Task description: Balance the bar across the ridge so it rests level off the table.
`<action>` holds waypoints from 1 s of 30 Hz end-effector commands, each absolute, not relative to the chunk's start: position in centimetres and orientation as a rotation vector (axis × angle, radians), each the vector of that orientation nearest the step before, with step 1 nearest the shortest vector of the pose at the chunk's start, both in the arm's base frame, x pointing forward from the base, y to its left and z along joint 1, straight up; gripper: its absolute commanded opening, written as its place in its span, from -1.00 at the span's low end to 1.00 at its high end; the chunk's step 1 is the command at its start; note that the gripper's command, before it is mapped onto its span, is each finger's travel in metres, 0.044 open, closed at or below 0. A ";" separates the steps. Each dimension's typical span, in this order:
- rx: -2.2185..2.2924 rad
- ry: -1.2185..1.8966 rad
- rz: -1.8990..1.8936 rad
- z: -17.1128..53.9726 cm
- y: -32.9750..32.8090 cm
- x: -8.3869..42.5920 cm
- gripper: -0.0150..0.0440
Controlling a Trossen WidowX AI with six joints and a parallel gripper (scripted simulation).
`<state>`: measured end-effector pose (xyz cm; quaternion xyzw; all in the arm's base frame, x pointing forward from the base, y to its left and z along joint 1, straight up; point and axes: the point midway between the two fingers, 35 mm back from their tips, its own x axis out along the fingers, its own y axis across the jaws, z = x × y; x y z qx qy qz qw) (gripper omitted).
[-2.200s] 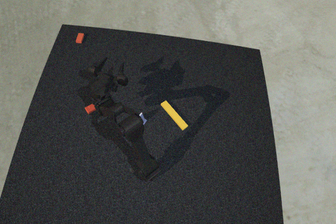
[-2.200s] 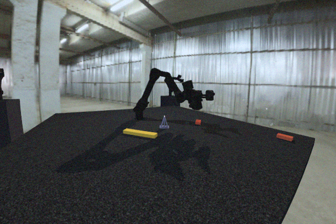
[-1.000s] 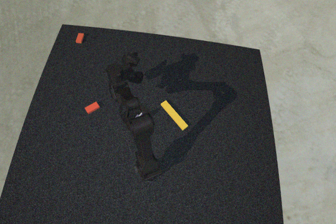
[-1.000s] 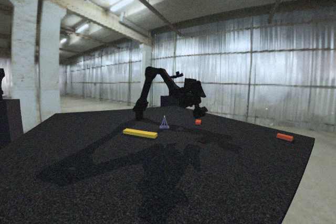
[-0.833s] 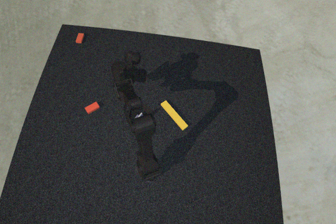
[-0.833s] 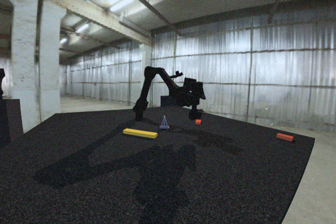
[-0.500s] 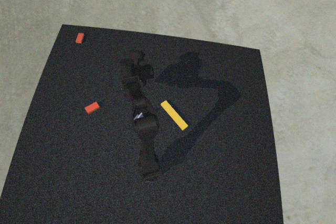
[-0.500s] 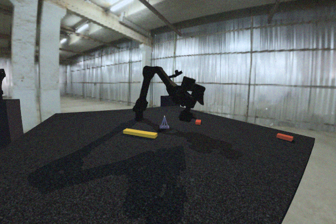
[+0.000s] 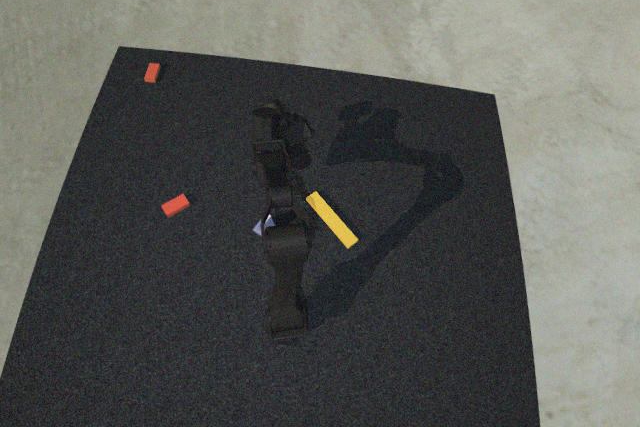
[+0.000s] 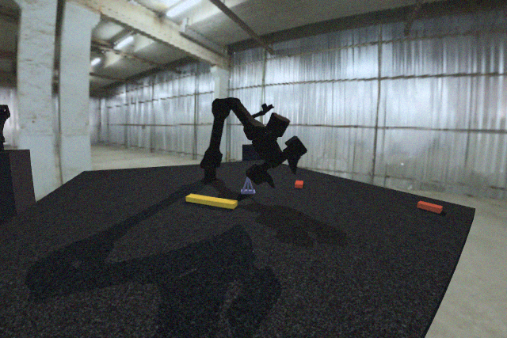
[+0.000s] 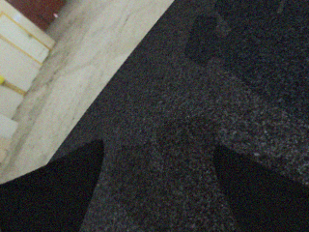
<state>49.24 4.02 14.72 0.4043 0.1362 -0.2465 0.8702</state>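
Yellow bar (image 9: pixel 331 219) lying flat on the dark tabletop (image 9: pixel 155 308), just beside the small lilac ridge (image 10: pixel 247 186) but apart from it, black claw (image 10: pixel 261 179) hovering above bare tabletop, fingers parted, grasping nothing, two orange blocks (image 9: pixel 175 204) well apart

The top view looks steeply down on the whole table (image 9: pixel 423 350); the exterior view sits low at table height (facing the arm (image 10: pixel 229 130)); the wrist view looks closely at the same tabletop.

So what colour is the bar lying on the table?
Yellow; the bar shows best in the top view.
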 end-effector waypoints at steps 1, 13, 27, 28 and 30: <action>0.707 0.373 -0.520 14.2 2.5 48.9 0.58; 0.362 0.617 -0.497 12.7 -1.5 47.0 0.58; 0.013 0.909 -0.381 11.4 -5.5 43.7 0.58; -0.010 0.930 -0.369 11.3 -5.8 43.4 0.58; -0.053 0.970 -0.343 11.2 -6.3 42.9 0.58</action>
